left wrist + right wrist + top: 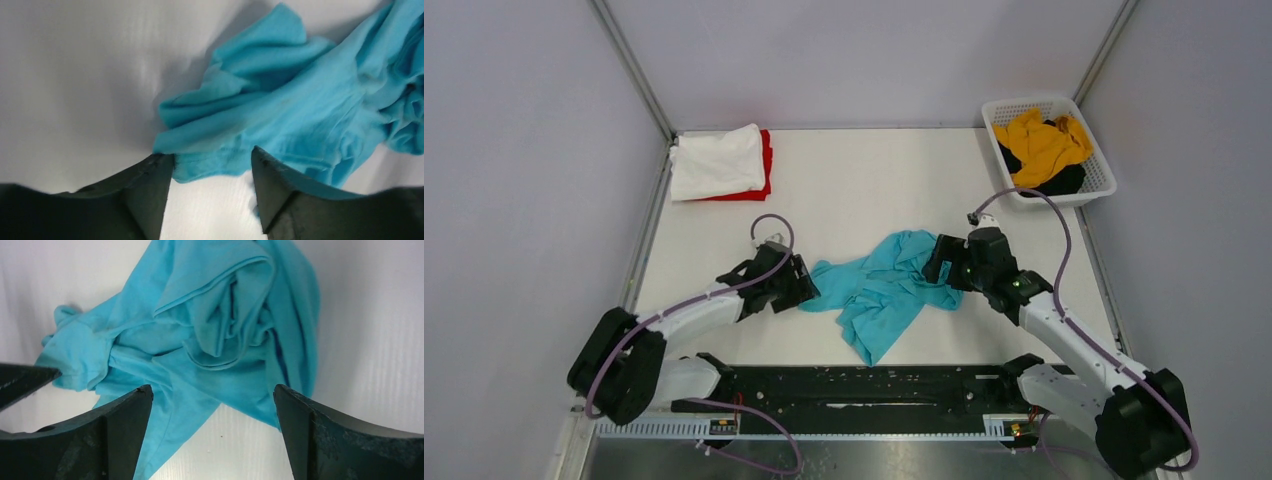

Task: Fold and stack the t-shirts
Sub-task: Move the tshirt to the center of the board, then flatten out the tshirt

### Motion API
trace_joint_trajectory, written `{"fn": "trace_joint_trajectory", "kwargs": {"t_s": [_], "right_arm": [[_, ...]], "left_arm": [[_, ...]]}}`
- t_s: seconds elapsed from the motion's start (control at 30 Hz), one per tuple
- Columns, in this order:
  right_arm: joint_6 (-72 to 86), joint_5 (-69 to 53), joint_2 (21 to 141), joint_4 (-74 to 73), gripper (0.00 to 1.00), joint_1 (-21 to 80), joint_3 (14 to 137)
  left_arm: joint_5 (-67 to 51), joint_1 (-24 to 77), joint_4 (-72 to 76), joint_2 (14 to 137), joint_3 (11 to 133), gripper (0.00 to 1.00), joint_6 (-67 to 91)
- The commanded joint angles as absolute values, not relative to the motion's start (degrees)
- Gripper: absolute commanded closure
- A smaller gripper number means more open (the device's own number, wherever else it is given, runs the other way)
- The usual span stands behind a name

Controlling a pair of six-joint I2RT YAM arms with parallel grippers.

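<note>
A white shirt (pixel 717 160) lies on a red one (pixel 766 160), far left. The left gripper (pixel 211 155), fingers apart, straddles the hem of the crumpled turquoise shirt (pixel 879 290) mid-table. The right gripper (pixel 212 389) hangs wide apart over the shirt's right side. Yellow (pixel 1042 145) and black (pixel 1064 182) shirts fill the basket (pixel 1104 170).

A white table (pixel 864 170) fills the enclosure; pale grey wall panels (pixel 864 50) rise behind and beside it (joined by metal corner posts (pixel 634 70)), evenly lit.
</note>
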State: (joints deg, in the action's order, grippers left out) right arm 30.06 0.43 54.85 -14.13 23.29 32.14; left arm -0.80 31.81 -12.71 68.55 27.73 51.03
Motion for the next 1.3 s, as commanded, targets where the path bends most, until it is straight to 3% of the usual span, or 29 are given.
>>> {"fn": "trace_joint_trajectory", "kwargs": {"t_s": [0.0, 0.13, 0.27, 0.6, 0.93, 1.17, 1.27], "right_arm": [[26.7, -0.9, 58.0, -11.2, 0.00, 26.8, 36.5], [25.3, 3.7, 62.5, -11.1, 0.01, 30.7, 39.3], [25.2, 9.2, 69.7, -12.8, 0.03, 34.7, 44.2], [31.9, 15.9, 89.4, -15.8, 0.18, 39.4, 57.4], [37.1, 25.8, 99.8, -14.4, 0.31, 39.9, 62.0], [39.2, 33.1, 103.5, -17.4, 0.48, 39.9, 64.4], [39.5, 34.1, 103.2, -17.8, 0.61, 39.9, 63.9]], "left_arm": [[1.4, 33.3, -10.5, 75.5, 30.1, 0.49, 50.3], [2.4, 34.3, -9.6, 78.0, 31.0, 0.70, 49.9], [4.4, 34.4, -10.6, 78.5, 31.8, 1.00, 49.4], [5.7, 34.4, -11.1, 74.3, 30.1, 1.00, 49.6], [5.0, 34.4, -10.8, 72.8, 29.0, 1.00, 49.9], [5.5, 34.4, -11.5, 70.9, 28.6, 1.00, 49.8], [6.1, 34.4, -12.3, 70.1, 28.6, 1.00, 49.8]]}}
